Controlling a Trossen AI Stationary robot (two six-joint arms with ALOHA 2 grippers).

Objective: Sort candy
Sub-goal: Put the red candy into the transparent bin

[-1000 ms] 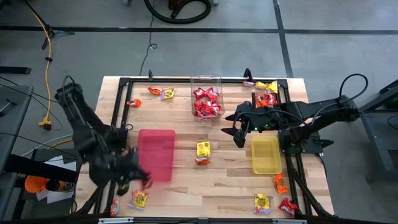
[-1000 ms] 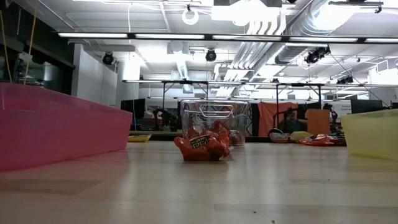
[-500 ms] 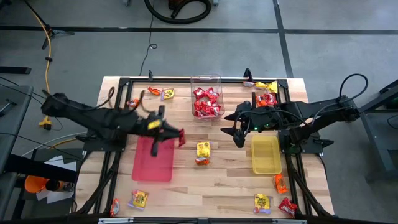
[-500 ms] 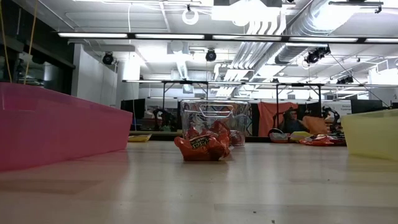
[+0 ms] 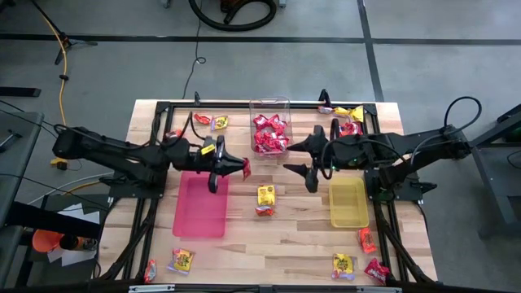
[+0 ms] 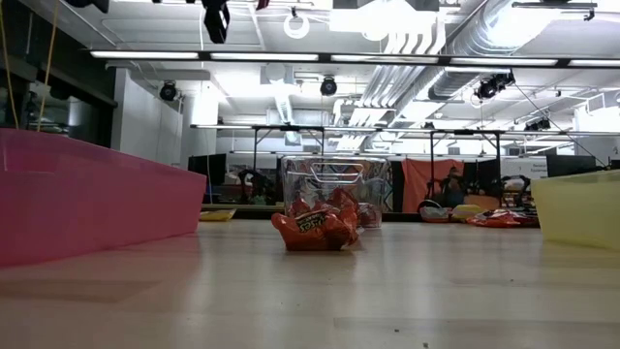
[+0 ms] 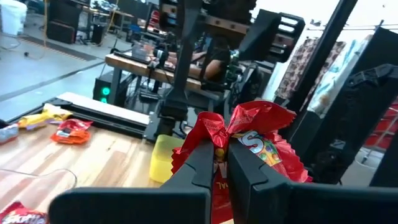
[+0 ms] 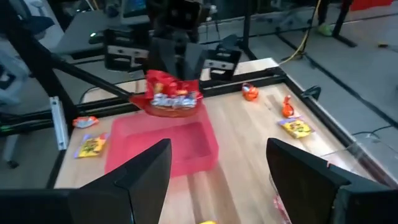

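Workshop clutter behind; red candy (image 7: 252, 146) hides left gripper (image 7: 219, 163) tips

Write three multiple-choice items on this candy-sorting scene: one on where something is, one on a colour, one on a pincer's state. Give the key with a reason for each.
1. Where is the red candy packet that the left pincer holds?
A. inside the clear tub
B. in the air by the pink tray's far corner
C. lying in the yellow tray

2. What colour is the tray near the right pincer?
A. yellow
B. blue
C. green

3. How does the right pincer stand?
A. shut on a packet
B. shut on nothing
C. open, holding nothing

Key: 1 B, the high view shows the packet held up off the table beside the pink tray, short of the clear tub. 2 A, the high view shows it yellow. 3 C, the right wrist view shows its fingers spread with nothing between them.
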